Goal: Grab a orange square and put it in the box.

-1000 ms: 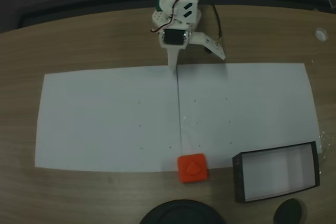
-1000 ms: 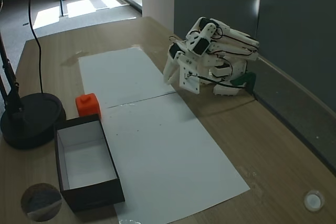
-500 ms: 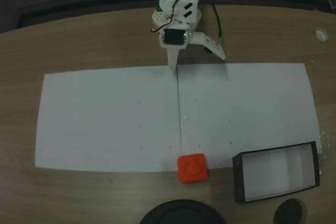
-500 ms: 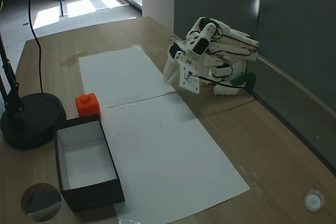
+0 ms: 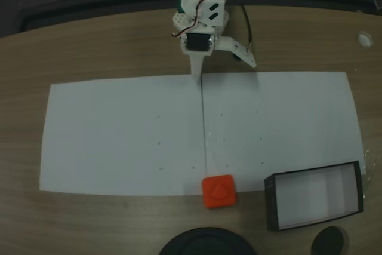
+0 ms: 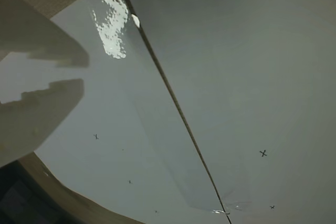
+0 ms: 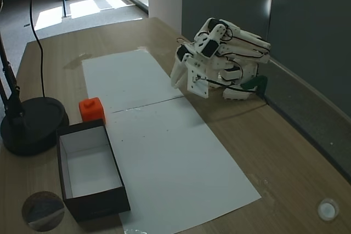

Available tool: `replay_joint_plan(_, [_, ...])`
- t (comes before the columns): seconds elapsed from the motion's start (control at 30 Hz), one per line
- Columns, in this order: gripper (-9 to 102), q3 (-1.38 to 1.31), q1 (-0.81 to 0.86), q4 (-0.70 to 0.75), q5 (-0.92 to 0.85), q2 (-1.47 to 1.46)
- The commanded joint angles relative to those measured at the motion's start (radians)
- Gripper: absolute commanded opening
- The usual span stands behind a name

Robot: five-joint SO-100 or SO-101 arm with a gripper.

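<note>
Wooden tabletop (image 5: 107,46) carrying paper | gripper (image 5: 197,76) sitting folded at far edge, nearly closed, holding nothing | square (image 5: 218,191) lying straight across, near edge | box (image 5: 314,196) just beside it

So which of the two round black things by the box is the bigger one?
The round black base with a pole rising from it, beside the orange square. The other, a small black disc, lies flat just in front of the box's near side.

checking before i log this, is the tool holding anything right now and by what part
Nothing is held. The tool is folded near the arm's base, far from the orange square.
</note>
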Motion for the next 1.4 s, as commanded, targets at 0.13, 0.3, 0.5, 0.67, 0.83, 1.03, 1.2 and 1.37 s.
replay_joint_plan(0.13, [0,-0.038,-0.017,-0.193,0.005,0.023])
replay_joint_plan(0.3, [10,-0.094,-0.012,-0.379,-0.003,0.021])
replay_joint_plan(0.5, [33,-0.221,-0.018,-0.373,-0.002,-0.009])
replay_joint_plan(0.67, [33,-0.344,-0.031,-0.431,-0.003,-0.184])
replay_joint_plan(0.83, [33,-0.595,-0.107,-0.413,-0.005,-0.580])
replay_joint_plan(1.03, [37,-1.020,-0.167,-0.342,-0.005,-1.207])
replay_joint_plan(1.2, [37,-1.471,-0.187,-0.143,-0.003,-1.680])
replay_joint_plan(1.37, [37,-1.867,-0.181,0.044,0.003,-2.025])
